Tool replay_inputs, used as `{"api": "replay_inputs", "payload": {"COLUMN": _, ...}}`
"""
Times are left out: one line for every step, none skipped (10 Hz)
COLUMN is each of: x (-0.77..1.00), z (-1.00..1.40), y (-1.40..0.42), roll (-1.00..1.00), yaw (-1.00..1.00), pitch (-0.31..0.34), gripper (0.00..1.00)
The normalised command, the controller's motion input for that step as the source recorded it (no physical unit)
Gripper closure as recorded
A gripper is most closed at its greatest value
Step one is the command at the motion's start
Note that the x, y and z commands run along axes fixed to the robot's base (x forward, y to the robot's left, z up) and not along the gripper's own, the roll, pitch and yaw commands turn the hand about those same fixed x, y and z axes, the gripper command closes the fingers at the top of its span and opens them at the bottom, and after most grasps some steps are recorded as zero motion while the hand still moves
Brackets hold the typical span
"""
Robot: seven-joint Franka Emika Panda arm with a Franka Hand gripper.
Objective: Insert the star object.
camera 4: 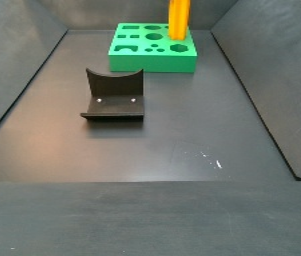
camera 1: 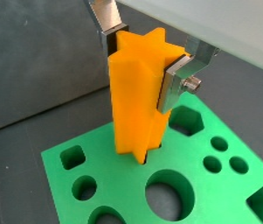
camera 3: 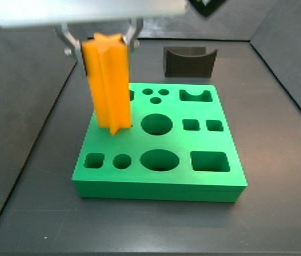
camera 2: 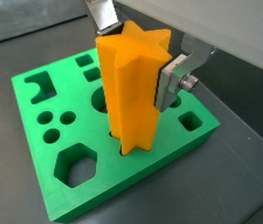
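The star object [camera 1: 136, 96] is a tall bright orange ridged peg that stands upright. My gripper [camera 1: 140, 61] is shut on its upper end, one silver finger on each side. The peg's lower tip sits at a hole in the green block [camera 1: 104, 179], near an edge of the block's top. In a wrist view [camera 2: 131, 96] the tip looks just inside the hole's rim. In a side view the peg [camera 3: 109, 85] hangs from the gripper [camera 3: 102, 38] over the block [camera 3: 153, 187]. In a side view the peg [camera 4: 178, 18] rises out of frame and the gripper is hidden.
The green block [camera 4: 153, 62] has several holes of different shapes: round, square, hexagon and notched. The dark fixture [camera 4: 113, 96] with a curved notch stands on the dark floor away from the block, also in a side view [camera 3: 188, 62]. Dark walls enclose the floor.
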Motion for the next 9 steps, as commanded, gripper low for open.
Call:
{"api": "replay_inputs", "payload": {"x": 0.00, "z": -0.63, "y": -0.04, "roll": 0.00, "yaw": -0.03, "pitch": -0.107, "gripper": 1.00}}
{"api": "replay_inputs", "payload": {"x": -0.11, "z": -0.65, "y": -0.05, "roll": 0.00, "yaw": 0.00, "pitch": -0.169, "gripper": 1.00}}
{"api": "replay_inputs", "payload": {"x": -0.04, "z": -0.64, "y": -0.04, "roll": 0.00, "yaw": 0.00, "pitch": -0.140, "gripper": 1.00}}
{"api": "replay_inputs", "payload": {"x": 0.00, "z": -0.69, "y": -0.02, "roll": 0.00, "yaw": 0.00, "pitch": -0.059, "gripper": 1.00}}
{"api": "replay_inputs", "payload": {"x": -0.01, "z": -0.86, "y": 0.00, "roll": 0.11, "yaw": 0.09, "pitch": -0.164, "gripper": 1.00}}
{"api": "replay_inputs", "payload": {"x": -0.12, "z": -0.72, "y": 0.12, "roll": 0.18, "yaw": 0.41, "pitch": -0.194, "gripper": 1.00}}
{"api": "replay_inputs", "payload": {"x": -0.22, "z": -0.50, "y": 0.27, "roll": 0.24, "yaw": 0.39, "pitch": -0.106, "gripper": 1.00}}
{"api": "replay_inputs", "payload": {"x": -0.16, "z": 0.00, "y": 0.00, "roll": 0.00, "yaw": -0.02, "pitch": -0.074, "gripper": 1.00}}
{"api": "replay_inputs", "payload": {"x": 0.00, "z": 0.00, "y": 0.00, "roll": 0.00, "yaw": 0.00, "pitch": 0.000, "gripper": 1.00}}
